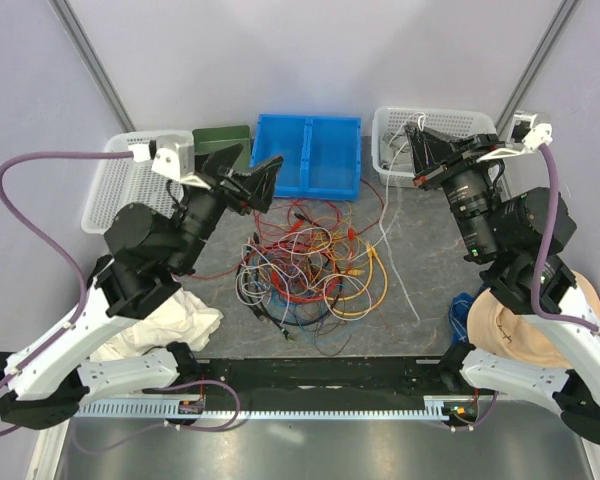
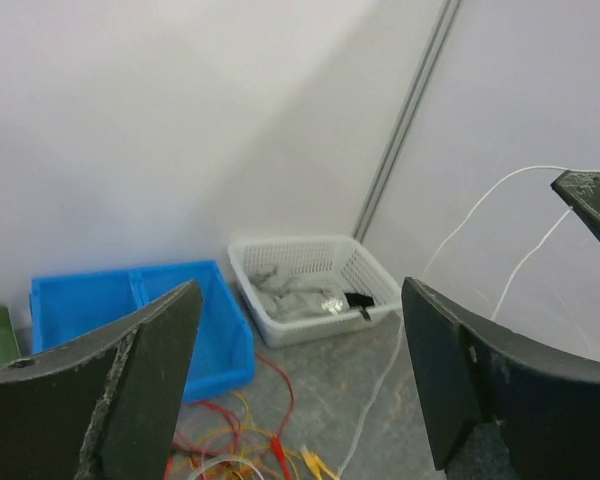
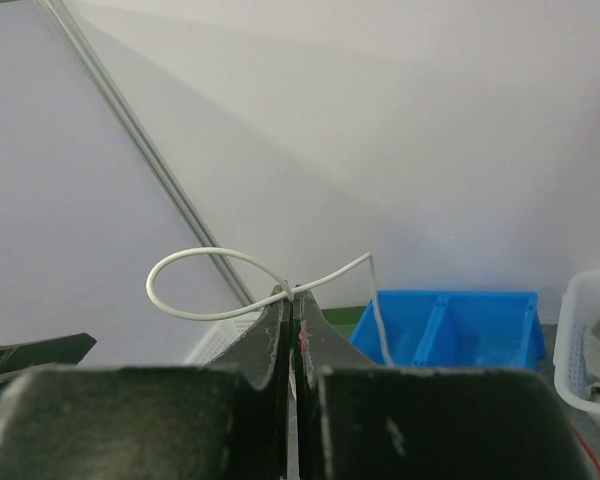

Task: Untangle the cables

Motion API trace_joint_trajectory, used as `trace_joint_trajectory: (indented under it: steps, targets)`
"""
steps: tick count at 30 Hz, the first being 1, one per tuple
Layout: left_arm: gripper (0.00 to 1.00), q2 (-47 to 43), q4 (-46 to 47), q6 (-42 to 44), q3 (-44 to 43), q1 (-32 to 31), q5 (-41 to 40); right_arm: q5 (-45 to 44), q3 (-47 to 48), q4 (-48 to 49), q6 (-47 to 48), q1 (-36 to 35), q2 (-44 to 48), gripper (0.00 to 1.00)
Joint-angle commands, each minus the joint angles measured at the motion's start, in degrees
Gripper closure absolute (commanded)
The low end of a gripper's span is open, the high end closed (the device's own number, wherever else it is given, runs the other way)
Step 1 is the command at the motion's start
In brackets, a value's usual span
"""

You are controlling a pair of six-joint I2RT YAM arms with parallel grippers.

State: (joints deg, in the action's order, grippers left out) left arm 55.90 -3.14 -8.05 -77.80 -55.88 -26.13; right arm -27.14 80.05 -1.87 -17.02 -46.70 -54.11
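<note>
At the left, the black two-finger left end effector (image 1: pixel 263 178) hangs released above the grey tabletop (image 1: pixel 425 265), its jaws wide apart with nothing between them. It sits in front of the blue plastic divided bin (image 1: pixel 310 150), probably so it leaves the wire free and is ready for another strand. In the middle of the tabletop lies the knotted heap of thin red, orange, yellow, white, blue and black cables (image 1: pixel 300 265), spread flat with no single direction. Just right of the heap runs one thin white cable (image 1: pixel 388 235). Its long axis goes from the near side of the tabletop, rising towards the far right. It ends at the black right end effector (image 1: pixel 420 145), which is clenched on it high in front of the white slotted plastic basket (image 1: pixel 390 125). In the right wrist view the white cable loops out to the left of the shut fingertips and trails down on the right. Holding it raised seems meant to draw this strand clear of the heap.
</note>
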Motion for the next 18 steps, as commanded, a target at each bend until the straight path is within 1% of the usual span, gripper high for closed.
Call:
trace_joint_trajectory:
  steps: [1, 2, 3, 4, 6, 8, 9, 12, 16, 18]
  targets:
    - [0.10, -2.7, 18.3, 8.0, 9.5, 0.1, 10.0, 0.7, 5.4, -8.2, -0.9, 0.0, -1.1, 1.00]
    - [0.07, -2.3, 19.9, 9.4, 10.2, 0.2, 12.7, 1.4, 6.2, -9.2, -2.2, -0.1, -1.3, 1.00]
    - [0.06, -1.7, 22.4, 10.7, 10.9, 0.1, 15.4, 3.2, 7.0, -11.0, -2.8, -0.1, -1.4, 1.00]
    - [0.05, -1.1, 23.5, 11.1, 11.9, 0.1, 20.2, 4.0, 8.4, -11.8, -3.5, -0.1, -1.7, 1.00]
    - [0.05, 0.4, 27.6, 12.0, 13.5, 0.1, 25.8, 6.4, 10.1, -14.4, -5.1, -0.1, -2.1, 1.00]
    - [0.04, 1.7, 30.5, 12.0, 14.8, 0.2, 29.3, 7.6, 12.3, -16.7, -6.2, -0.1, -2.7, 1.00]
    - [0.04, 2.6, 33.4, 11.9, 15.9, 0.1, 31.5, 9.0, 12.9, -17.4, -7.1, -0.1, -2.9, 1.00]
    - [0.02, 4.7, 38.1, 11.8, 18.4, 0.1, 34.3, 10.5, 15.0, -19.9, -8.4, 0.0, -3.7, 1.00]
    - [0.00, 6.6, 47.8, 13.1, 21.7, 0.1, 38.2, 11.8, 16.7, -22.4, -8.8, 0.0, -4.3, 1.00]
    - [0.00, 7.3, 50.1, 13.7, 22.7, 0.2, 39.3, 12.5, 16.9, -23.2, -9.1, 0.0, -4.5, 1.00]
